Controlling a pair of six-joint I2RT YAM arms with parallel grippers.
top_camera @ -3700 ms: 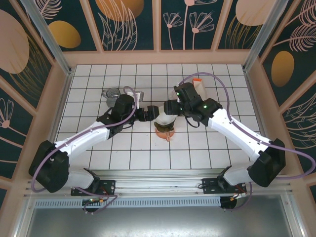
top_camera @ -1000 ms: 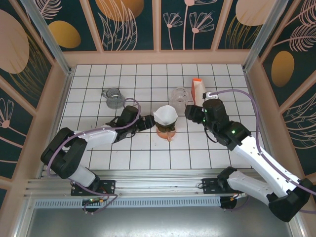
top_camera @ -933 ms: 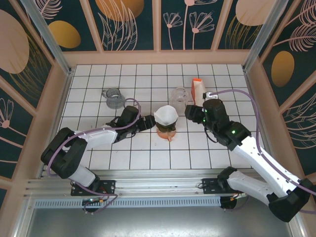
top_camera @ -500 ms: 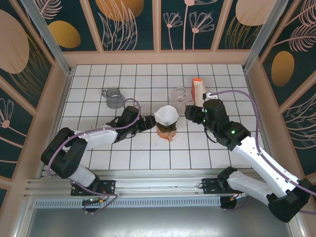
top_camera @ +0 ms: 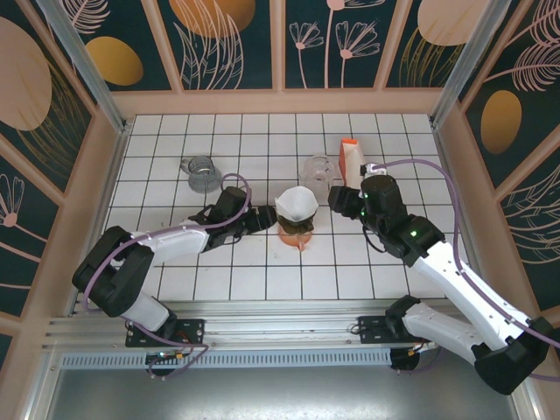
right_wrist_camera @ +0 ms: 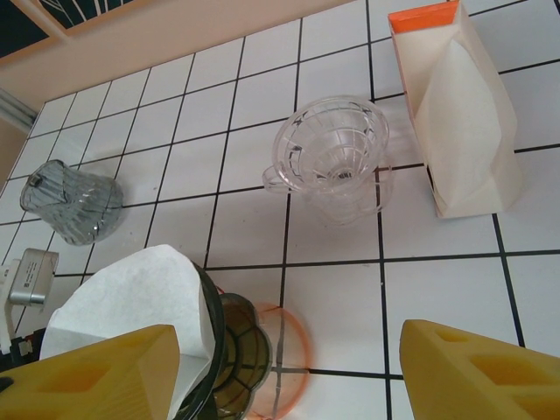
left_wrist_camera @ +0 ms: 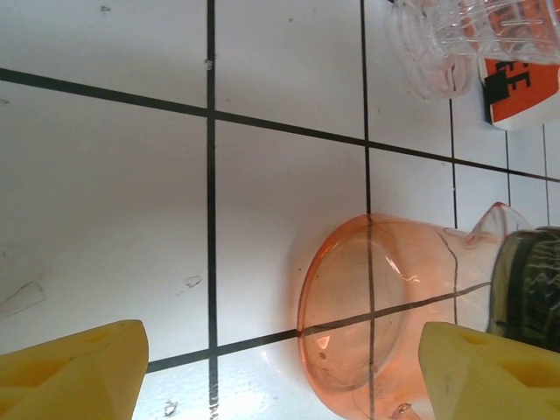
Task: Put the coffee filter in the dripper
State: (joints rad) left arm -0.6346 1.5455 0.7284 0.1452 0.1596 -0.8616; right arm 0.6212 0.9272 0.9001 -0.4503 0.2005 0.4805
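Your left pincer point(top_camera: 260, 219) and right pincer point(top_camera: 336, 199), both spread, flank the dripper point(right_wrist_camera: 231, 348) holding the coffee filter point(top_camera: 296, 203); clear cup point(right_wrist_camera: 337, 162) and carton point(right_wrist_camera: 455, 114) stand farther back.

Bright, even light casts soft shadows, with glare on glossy tiles point(left_wrist_camera: 280, 192).

Matt white paper cone filter point(right_wrist_camera: 131, 293); glossy, translucent orange carafe point(left_wrist_camera: 359, 306); smooth, shiny white-tiled table point(left_wrist_camera: 280, 192).

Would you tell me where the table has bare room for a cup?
Bare: the table along the back wall, and its near strip before the orange carafe. Crowded: the middle, around the carafe, clear dripper, filter box and grey mug.
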